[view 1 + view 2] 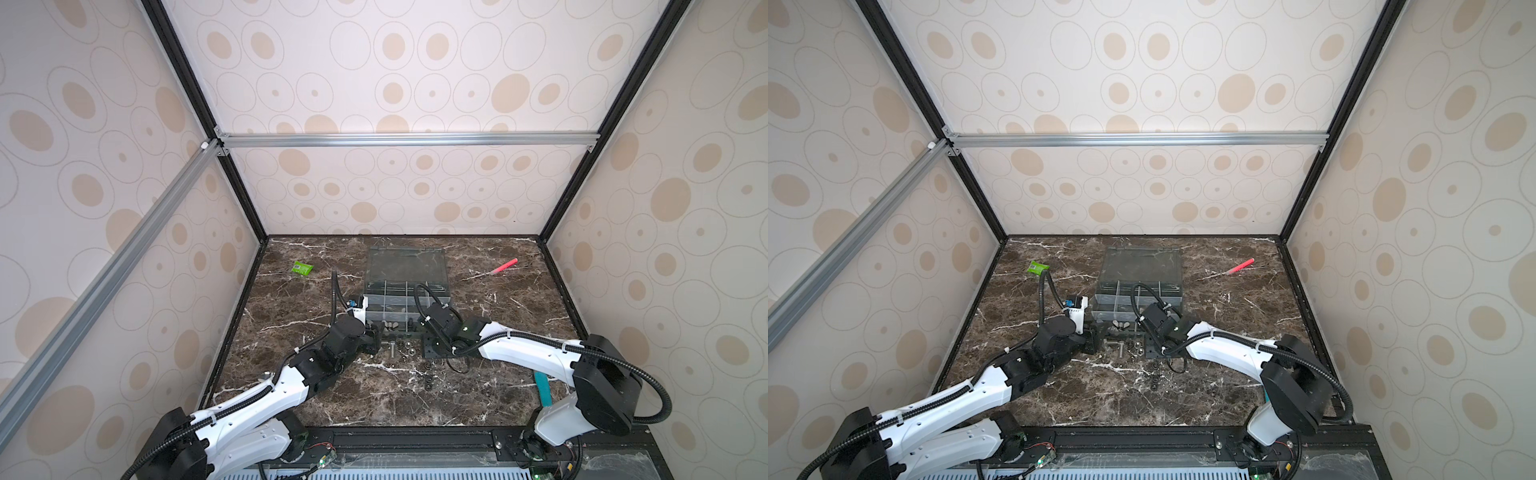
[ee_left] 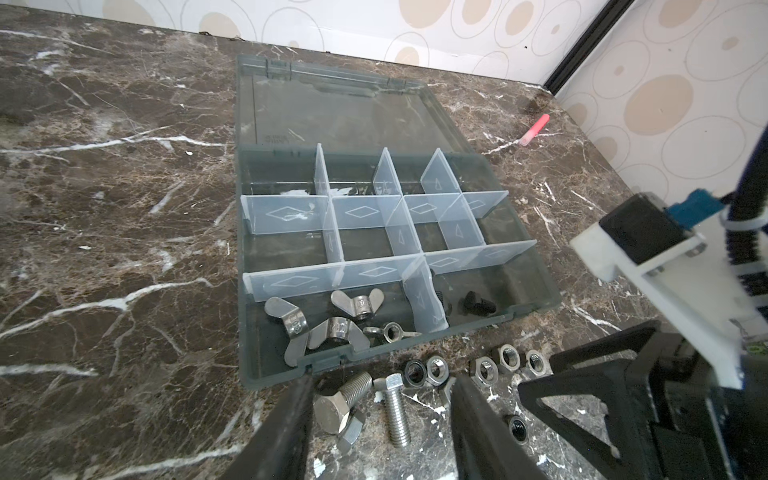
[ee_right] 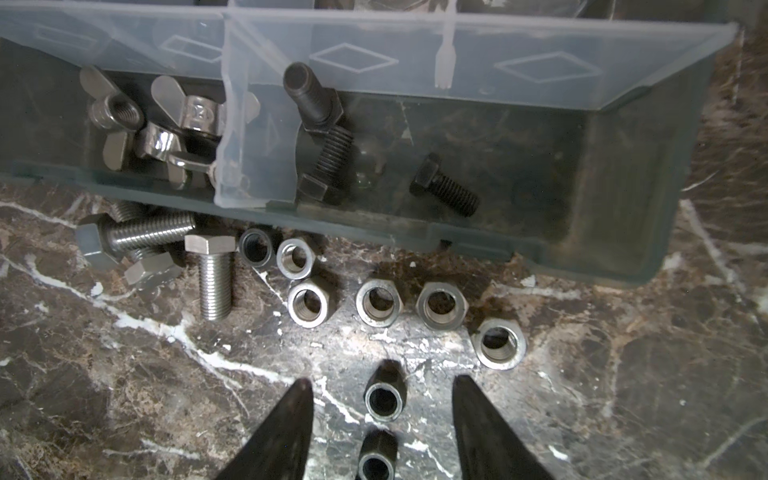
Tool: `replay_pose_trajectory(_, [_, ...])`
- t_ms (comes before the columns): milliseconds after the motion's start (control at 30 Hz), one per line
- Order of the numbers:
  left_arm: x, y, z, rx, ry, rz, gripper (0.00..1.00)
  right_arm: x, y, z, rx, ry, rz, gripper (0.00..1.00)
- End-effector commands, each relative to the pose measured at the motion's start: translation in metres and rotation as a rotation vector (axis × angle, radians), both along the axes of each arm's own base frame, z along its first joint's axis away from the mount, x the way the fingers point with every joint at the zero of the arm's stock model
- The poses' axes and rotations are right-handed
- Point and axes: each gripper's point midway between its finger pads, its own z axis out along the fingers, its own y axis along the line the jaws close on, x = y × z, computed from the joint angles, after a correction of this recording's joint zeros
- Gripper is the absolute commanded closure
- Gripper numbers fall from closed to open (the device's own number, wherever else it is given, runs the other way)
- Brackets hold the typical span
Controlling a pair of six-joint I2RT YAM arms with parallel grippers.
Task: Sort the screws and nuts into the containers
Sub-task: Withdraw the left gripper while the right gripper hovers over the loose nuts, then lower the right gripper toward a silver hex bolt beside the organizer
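The grey organizer box (image 2: 536, 291) lies open with its clear lid (image 1: 405, 266) folded back; clear partitions form its containers. Shiny wing nuts (image 2: 328, 324) fill a front cell, and black screws (image 3: 328, 137) lie in the cell beside it. On the marble in front lie silver screws (image 2: 397, 409), silver hex nuts (image 3: 378, 305) and black nuts (image 3: 384, 399). My left gripper (image 2: 382, 380) is open, its fingers high above the marble. My right gripper (image 3: 382, 380) is open above a black nut without touching it. Both grippers hover at the box's front edge in both top views.
A red pen (image 1: 503, 267) lies at the back right and a green packet (image 1: 302, 268) at the back left. A teal object (image 1: 543, 388) sits by the right arm's base. More black nuts (image 1: 428, 378) dot the marble nearer the front edge.
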Motion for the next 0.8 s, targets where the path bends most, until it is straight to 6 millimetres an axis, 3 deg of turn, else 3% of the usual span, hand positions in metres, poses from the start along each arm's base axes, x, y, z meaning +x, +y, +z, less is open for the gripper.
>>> replay_pose_trajectory(0, [0.003, 0.012, 0.002, 0.001, -0.017, 0.046, 0.46, -0.001, 0.010, -0.003, -0.018, 0.016, 0.014, 0.43])
replay_pose_trajectory(567, [0.001, 0.054, -0.015, -0.052, 0.013, 0.168, 0.44, 0.009, 0.077, -0.013, -0.026, 0.046, 0.152, 0.46])
replay_pose_trajectory(767, [-0.002, 0.065, -0.020, -0.052, 0.015, 0.192, 0.41, 0.011, 0.091, -0.021, -0.029, 0.061, 0.160, 0.49])
